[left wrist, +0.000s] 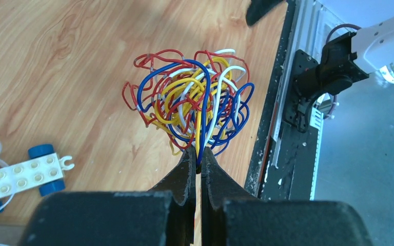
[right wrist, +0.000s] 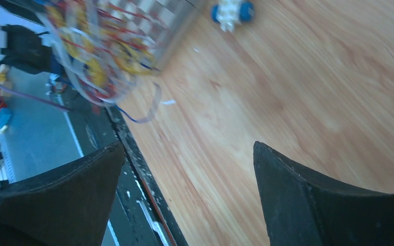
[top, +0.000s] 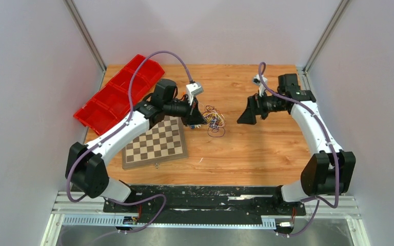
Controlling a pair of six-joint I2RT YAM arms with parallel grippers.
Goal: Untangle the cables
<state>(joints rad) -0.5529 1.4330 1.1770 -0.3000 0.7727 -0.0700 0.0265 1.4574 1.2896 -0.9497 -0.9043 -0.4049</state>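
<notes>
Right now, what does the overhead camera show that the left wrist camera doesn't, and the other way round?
Only the overhead view shows the red bins and the chessboard beside the left arm. Only the left wrist view shows the left fingers pinched shut on a few strands, the separate red, blue, yellow and white wires, and a white toy block with blue wheels, clear enough to recognise. Both show the cables in one tangled bunch and the wooden table.
</notes>
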